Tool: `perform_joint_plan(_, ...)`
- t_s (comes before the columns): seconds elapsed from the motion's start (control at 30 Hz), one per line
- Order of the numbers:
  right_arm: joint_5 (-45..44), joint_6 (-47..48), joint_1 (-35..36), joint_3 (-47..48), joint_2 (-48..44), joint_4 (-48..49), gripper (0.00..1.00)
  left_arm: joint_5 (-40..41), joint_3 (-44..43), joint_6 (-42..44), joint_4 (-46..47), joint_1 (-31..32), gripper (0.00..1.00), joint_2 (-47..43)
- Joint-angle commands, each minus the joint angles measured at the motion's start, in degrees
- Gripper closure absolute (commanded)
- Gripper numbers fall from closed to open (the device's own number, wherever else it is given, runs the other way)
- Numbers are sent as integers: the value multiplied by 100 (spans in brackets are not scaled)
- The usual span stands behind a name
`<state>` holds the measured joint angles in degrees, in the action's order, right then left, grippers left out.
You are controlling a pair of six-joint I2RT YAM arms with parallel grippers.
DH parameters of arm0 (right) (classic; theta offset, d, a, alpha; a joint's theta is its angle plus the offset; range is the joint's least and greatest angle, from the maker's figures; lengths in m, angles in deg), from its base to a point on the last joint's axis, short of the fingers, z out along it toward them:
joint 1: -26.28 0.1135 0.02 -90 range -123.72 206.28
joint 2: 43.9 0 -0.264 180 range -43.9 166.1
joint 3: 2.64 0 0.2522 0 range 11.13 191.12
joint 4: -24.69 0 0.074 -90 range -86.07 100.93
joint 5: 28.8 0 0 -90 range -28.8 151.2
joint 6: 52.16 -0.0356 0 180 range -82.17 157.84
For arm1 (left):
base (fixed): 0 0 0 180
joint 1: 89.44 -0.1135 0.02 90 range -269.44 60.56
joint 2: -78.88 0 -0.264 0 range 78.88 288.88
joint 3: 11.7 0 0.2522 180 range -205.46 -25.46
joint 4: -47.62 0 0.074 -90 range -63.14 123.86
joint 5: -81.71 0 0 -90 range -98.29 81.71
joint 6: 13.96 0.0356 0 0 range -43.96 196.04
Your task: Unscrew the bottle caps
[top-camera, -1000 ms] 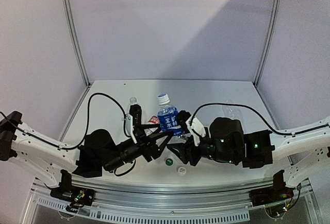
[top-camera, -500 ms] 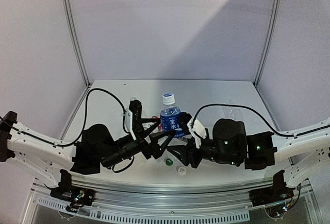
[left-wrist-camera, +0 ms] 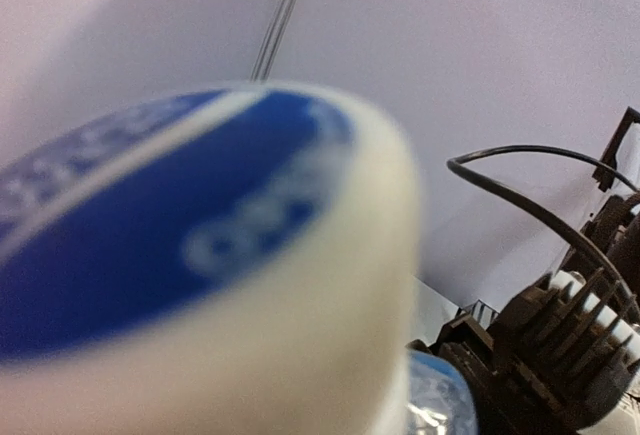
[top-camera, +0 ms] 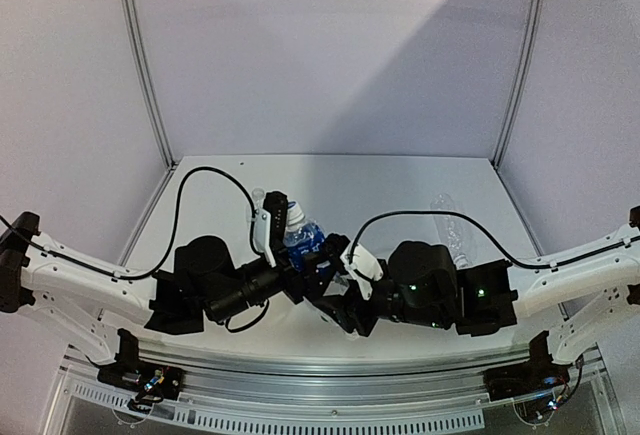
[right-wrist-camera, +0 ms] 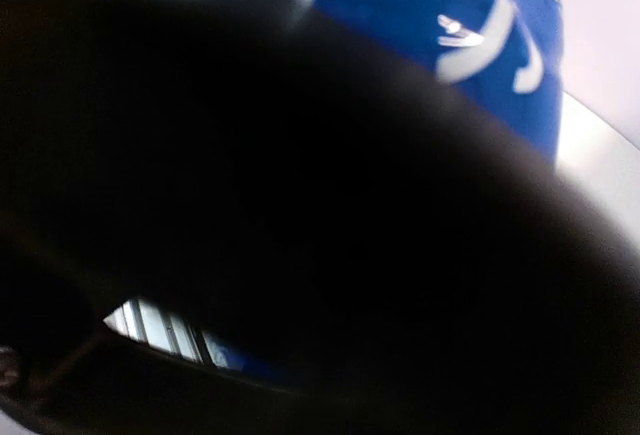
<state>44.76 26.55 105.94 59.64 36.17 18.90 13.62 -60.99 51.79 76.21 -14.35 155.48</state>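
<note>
Since half second ago, your blue-labelled bottle (top-camera: 304,239) is tilting left, no longer upright, nearer left hand (top-camera: 283,223). White-rimmed, blue-topped cap (left-wrist-camera: 200,255) is filling left wrist view, blurred; cannot tell left hand's opening. Your right hand (top-camera: 335,271) is clamping bottle body above surface (top-camera: 400,180). Unlabelled bottle (top-camera: 450,227) is lying at right.

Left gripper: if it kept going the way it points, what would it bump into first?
The blue-and-white cap of the blue-label bottle. It fills the left wrist view, blurred, so it seems very close to the left gripper.
</note>
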Motion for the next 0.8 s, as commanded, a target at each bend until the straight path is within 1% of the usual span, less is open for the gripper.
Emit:
perform_joint_plan(0.0,-45,-28,56,25,-41,234,42,42,0,-7,-104,-70,22,42)
perform_joint_plan(0.03,-21,-43,56,9,-86,266,41,14,16,41,-89,-71,24,17)
perform_joint_plan(0.13,201,-58,53,-24,-241,156,32,-39,0,434,-323,-73,28,-169)
perform_joint_plan(0.27,702,-45,58,251,-419,-676,10,9,-183,1039,-1444,-73,30,-657)
perform_joint_plan(0.3,765,-52,54,311,-507,-932,3,25,-228,1155,-1865,-85,30,-773)
perform_joint_plan(0.4,840,-96,53,318,-831,-1374,1,-193,-406,1625,-2778,-132,31,-1068)
perform_joint_plan(0.47,722,-76,50,352,-1203,-1681,1,-293,-426,2044,-3178,-124,33,-1200)
perform_joint_plan(0.5,624,-63,50,378,-1401,-1819,1,-201,-377,2145,-3207,-84,33,-1242)
perform_joint_plan(0.53,532,-58,47,401,-1650,-1921,1,-303,-311,2244,-3155,-50,33,-1241)
perform_joint_plan(0.6,331,-57,33,416,-2007,-2053,1,-792,-254,2469,-3121,-56,33,-1131)
perform_joint_plan(0.67,284,-5,-8,575,-2356,-2302,1,-1513,-170,2922,-3130,-55,33,-1027)
perform_joint_plan(0.7,320,28,-45,720,-2470,-2509,1,-1839,-81,3122,-3123,-56,33,-990)
perform_joint_plan(0.77,253,190,-90,1183,-2476,-3216,4,-2078,38,3270,-3102,-56,32,-913)
